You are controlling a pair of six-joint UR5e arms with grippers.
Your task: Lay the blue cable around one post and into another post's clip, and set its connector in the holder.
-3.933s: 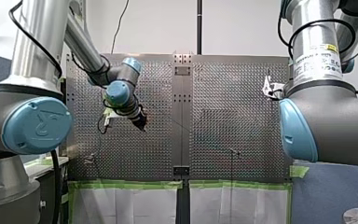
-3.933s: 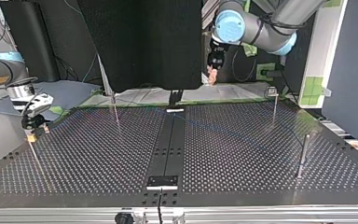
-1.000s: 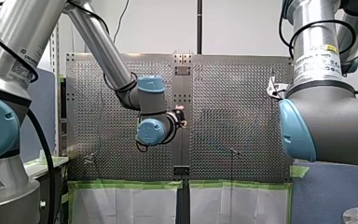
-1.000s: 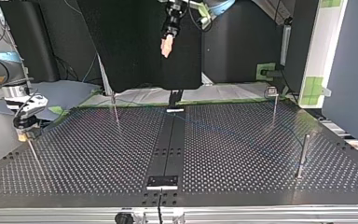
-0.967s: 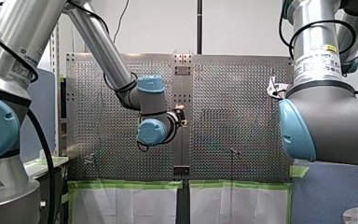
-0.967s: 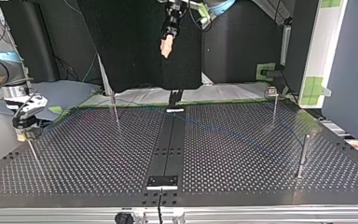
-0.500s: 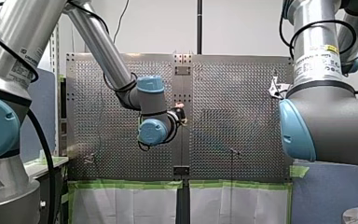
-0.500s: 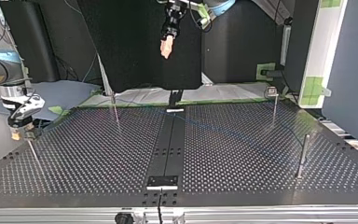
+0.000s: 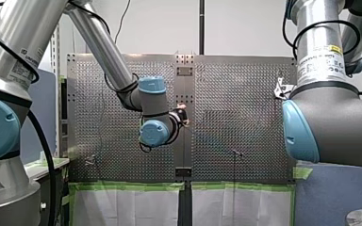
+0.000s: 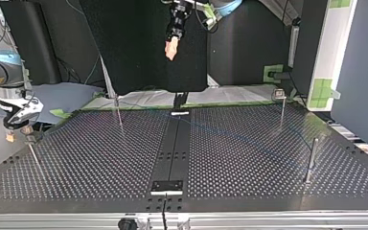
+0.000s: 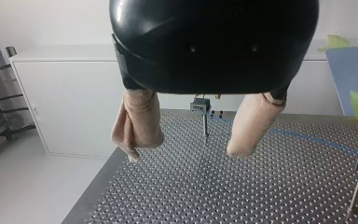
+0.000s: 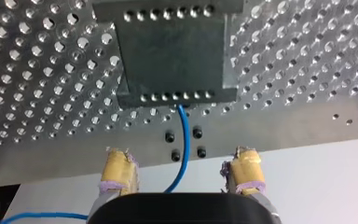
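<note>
The perforated metal tabletop (image 10: 268, 158), split by a black centre strip (image 10: 171, 153), is set with thin posts (image 10: 311, 160), and behind it a black panel (image 10: 139, 43), a white cabinet (image 11: 70, 107) and green tape (image 10: 322, 88) are seen. The blue cable (image 12: 182, 135) is laid across the tabletop to the edge of a dark block (image 12: 172, 51) and is passed, untouched, between the yellow pads of the right pincer (image 12: 182, 156), which is spread wide. The left pincer (image 11: 186, 151) is held high above the tabletop, its beige pads parted wide with nothing gripped, and a clip-topped post (image 11: 205, 123) is seen beyond them.
</note>
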